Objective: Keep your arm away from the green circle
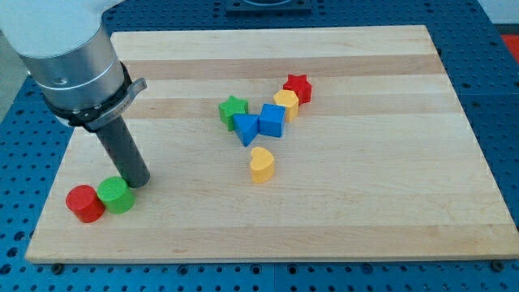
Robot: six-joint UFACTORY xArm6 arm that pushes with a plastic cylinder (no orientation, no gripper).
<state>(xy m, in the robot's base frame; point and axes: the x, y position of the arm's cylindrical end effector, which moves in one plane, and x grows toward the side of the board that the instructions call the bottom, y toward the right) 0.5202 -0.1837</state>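
The green circle [116, 195] lies near the board's lower left corner, touching a red circle [84, 203] on its left. My tip [136, 182] rests on the board just to the upper right of the green circle, at its edge or almost touching it. The dark rod rises from there up to the left into the arm's grey body.
A cluster sits at the board's middle: a green star [233, 109], a blue triangle-like block [246, 127], a blue cube [272, 120], a yellow block [285, 104] and a red star [298, 87]. A yellow heart [261, 165] lies alone below them. The wooden board [365, 203] has blue table around it.
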